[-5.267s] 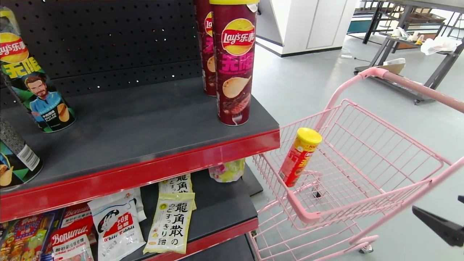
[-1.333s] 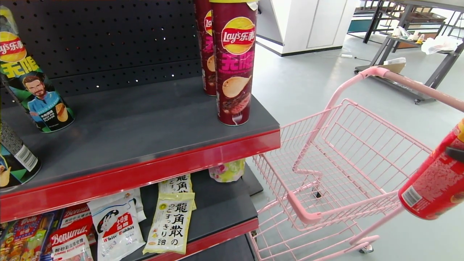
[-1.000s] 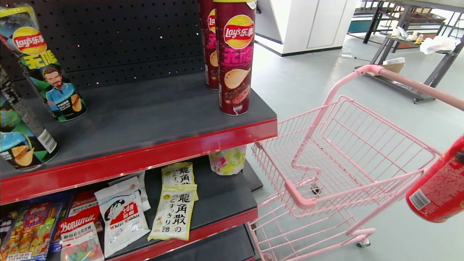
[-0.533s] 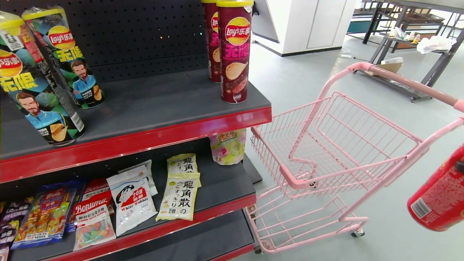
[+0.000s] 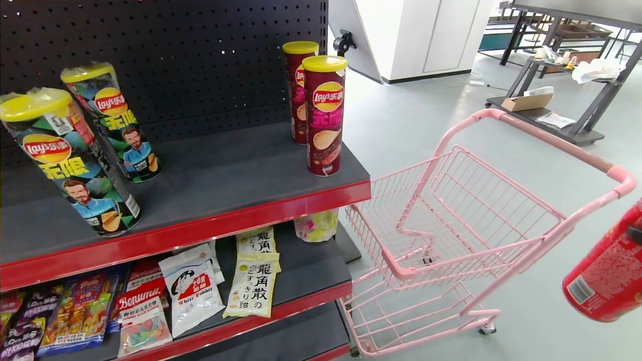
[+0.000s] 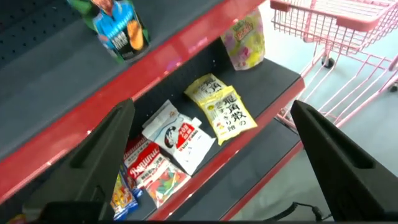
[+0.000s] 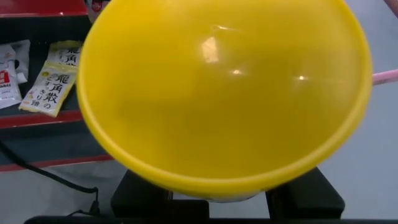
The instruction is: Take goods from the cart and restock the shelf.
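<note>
One red chip can, clenched in the right gripper, hangs at four o'clock beyond the cart, where no other goods show; setting it on the shelf at ten o'clock remains. Left gripper gapes, holding nothing

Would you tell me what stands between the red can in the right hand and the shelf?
The pink cart stands between red can and shelf, in the head view.

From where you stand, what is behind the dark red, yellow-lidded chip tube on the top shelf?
A second dark red tube with a yellow lid, before the black pegboard. The front tube covers much of its right side.
</note>
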Tool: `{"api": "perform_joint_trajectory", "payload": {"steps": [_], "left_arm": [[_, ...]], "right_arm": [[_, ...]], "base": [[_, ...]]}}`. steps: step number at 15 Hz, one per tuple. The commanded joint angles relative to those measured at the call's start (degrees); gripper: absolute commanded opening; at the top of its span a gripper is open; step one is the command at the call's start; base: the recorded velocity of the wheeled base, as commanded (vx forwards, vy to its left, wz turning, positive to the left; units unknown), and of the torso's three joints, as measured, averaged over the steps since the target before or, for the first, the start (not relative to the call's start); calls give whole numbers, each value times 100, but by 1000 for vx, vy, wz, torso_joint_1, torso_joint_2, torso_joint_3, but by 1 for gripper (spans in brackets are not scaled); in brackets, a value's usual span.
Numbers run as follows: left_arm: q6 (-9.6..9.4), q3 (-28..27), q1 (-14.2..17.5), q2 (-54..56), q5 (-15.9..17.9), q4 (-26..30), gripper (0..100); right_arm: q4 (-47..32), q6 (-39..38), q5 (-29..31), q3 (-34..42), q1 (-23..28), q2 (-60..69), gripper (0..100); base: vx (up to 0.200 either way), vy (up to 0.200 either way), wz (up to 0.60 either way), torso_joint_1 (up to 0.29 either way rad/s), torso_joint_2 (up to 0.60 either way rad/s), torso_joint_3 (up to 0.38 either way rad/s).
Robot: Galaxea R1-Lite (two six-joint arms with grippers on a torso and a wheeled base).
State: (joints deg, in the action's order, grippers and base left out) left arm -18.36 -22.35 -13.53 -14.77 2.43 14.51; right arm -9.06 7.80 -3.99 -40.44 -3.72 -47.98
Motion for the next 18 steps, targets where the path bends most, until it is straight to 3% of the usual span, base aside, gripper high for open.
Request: {"api": "perform_joint_trajectory", "payload": {"steps": [1, 4, 10, 18], "left_arm": [[-1, 20, 0, 124, -5, 8, 100], [-1, 11, 0, 115, -5, 8, 100], [-1, -51, 0, 115, 4, 0, 100], [-10, -139, 0, 80, -5, -194, 100]], "right_arm": [[-8, 11, -6, 27, -15, -27, 0], [-17, 11, 12, 62, 20, 70, 0], [-26, 11, 29, 256, 38, 281, 0], [-17, 20, 91, 475, 29, 456, 0]], "base": [[0, 0, 0, 222, -603, -373], [0, 0, 0, 147, -399, -220], [0, 0, 0, 5, -9, -8], [0, 0, 525, 3, 1, 1]]}}
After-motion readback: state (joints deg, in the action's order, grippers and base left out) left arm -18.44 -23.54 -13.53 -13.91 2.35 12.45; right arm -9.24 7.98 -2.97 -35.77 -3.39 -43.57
